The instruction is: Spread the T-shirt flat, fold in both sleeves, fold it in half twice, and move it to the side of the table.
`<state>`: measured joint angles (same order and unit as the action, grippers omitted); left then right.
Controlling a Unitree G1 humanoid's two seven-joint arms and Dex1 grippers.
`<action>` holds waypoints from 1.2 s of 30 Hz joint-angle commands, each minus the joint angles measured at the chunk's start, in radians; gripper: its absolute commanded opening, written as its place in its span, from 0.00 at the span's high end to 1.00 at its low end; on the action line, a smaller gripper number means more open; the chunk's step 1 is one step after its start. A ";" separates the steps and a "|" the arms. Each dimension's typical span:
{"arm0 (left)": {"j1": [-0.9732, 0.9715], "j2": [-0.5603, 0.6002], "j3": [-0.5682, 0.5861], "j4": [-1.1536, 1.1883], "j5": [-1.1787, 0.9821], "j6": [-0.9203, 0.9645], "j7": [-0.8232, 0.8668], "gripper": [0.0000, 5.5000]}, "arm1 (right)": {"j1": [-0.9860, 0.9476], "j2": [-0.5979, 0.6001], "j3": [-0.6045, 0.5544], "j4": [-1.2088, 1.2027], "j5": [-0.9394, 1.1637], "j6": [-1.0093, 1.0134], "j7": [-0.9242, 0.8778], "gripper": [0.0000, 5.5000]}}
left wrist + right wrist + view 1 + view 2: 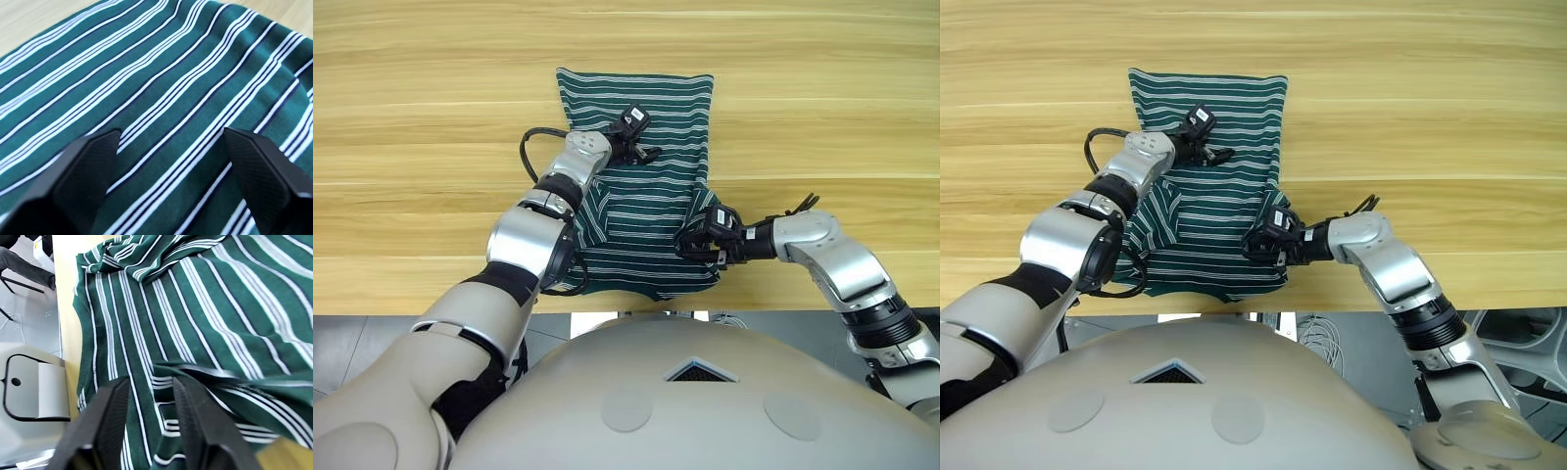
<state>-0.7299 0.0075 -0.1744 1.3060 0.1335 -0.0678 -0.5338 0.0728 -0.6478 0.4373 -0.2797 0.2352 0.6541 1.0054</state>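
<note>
A dark green T-shirt with white stripes lies on the wooden table, its sides folded in and its near part rumpled. My left gripper hovers over the shirt's middle, open, with striped cloth showing between its black fingers. My right gripper is at the shirt's near right edge, opening at a raised fold of the T-shirt. In the right wrist view the fold runs between the two fingers.
The table's near edge runs just below the shirt's neckline. A black cable loop hangs from my left wrist over the wood. Bare wood stretches to the left, right and far side of the shirt.
</note>
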 commanded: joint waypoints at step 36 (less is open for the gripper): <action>-0.006 0.007 0.020 0.012 0.050 0.015 -0.001 0.31 | -0.286 0.051 -0.120 0.707 -0.279 -0.606 -0.099 0.19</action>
<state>-0.7319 0.0067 -0.1537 1.3072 0.1690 -0.0699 -0.5350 -0.1899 -0.6069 0.3075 0.4097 -0.0131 0.0768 0.9138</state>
